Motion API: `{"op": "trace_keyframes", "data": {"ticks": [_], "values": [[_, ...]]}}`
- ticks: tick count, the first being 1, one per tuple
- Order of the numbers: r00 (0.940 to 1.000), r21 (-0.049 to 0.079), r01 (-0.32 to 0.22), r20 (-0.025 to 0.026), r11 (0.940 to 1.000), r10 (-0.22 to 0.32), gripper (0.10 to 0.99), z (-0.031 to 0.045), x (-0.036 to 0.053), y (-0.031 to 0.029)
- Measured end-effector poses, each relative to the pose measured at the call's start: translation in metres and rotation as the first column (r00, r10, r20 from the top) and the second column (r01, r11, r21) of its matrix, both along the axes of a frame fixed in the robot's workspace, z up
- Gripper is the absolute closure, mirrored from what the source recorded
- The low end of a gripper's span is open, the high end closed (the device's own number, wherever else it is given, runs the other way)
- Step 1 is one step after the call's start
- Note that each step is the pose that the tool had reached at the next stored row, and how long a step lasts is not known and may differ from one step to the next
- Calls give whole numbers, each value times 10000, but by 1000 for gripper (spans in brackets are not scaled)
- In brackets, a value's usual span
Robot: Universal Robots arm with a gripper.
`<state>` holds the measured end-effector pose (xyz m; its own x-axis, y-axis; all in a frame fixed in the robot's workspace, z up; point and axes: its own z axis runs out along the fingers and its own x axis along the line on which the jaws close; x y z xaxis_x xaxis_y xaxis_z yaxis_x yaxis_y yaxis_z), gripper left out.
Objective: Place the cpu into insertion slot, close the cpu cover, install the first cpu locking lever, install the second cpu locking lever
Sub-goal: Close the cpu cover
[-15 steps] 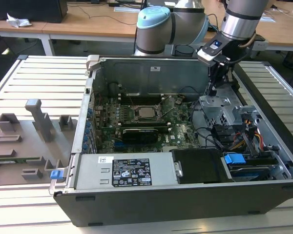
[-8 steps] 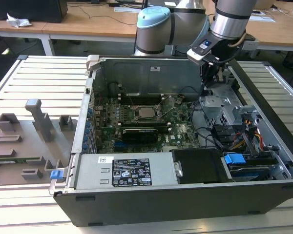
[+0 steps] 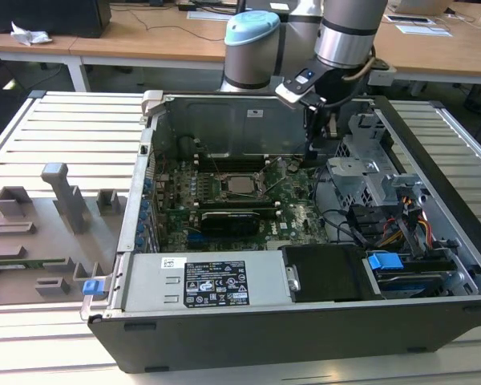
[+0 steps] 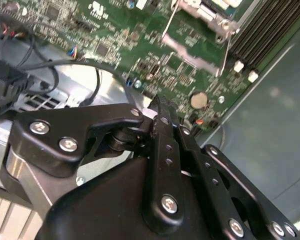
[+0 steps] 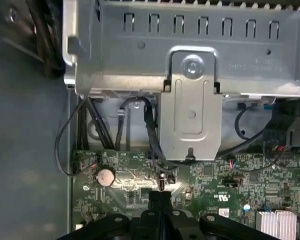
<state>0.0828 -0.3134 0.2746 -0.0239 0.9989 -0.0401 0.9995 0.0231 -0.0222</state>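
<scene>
Cpu (image 3: 242,184) in insertion slot (image 3: 224,185) (gripper (image 4: 160,106) pinched, apart)

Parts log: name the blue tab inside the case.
The blue tab at the exterior view's right; the other blue tab sits outside the case wall.

Gripper (image 4: 159,107): matt black links, bright metal screw heads.
Circuit board (image 5: 200,187): glossy green lacquer.
Cpu (image 3: 240,184), at the circuit board's middle: silver-grey metal top, satin sheen.
Drive cage (image 5: 190,100), bordering the circuit board: bare grey sheet metal, dull and smooth.
</scene>
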Motion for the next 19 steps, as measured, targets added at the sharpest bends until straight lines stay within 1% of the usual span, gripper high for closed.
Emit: {"op": "trace_keyframes", "data": {"ticks": [4, 5, 11, 14, 19], "values": [[10000, -3, 0, -1, 10000, 0, 980, -80, -49, 2], [10000, -2, -1, -1, 10000, 1, 980, -112, -70, 4], [10000, -2, -1, 0, 10000, 1, 980, -223, -161, 10], [10000, -1, 1, 0, 10000, -1, 980, -241, -205, 12], [10000, -1, 0, 0, 10000, 0, 980, -243, -284, 13]]}}
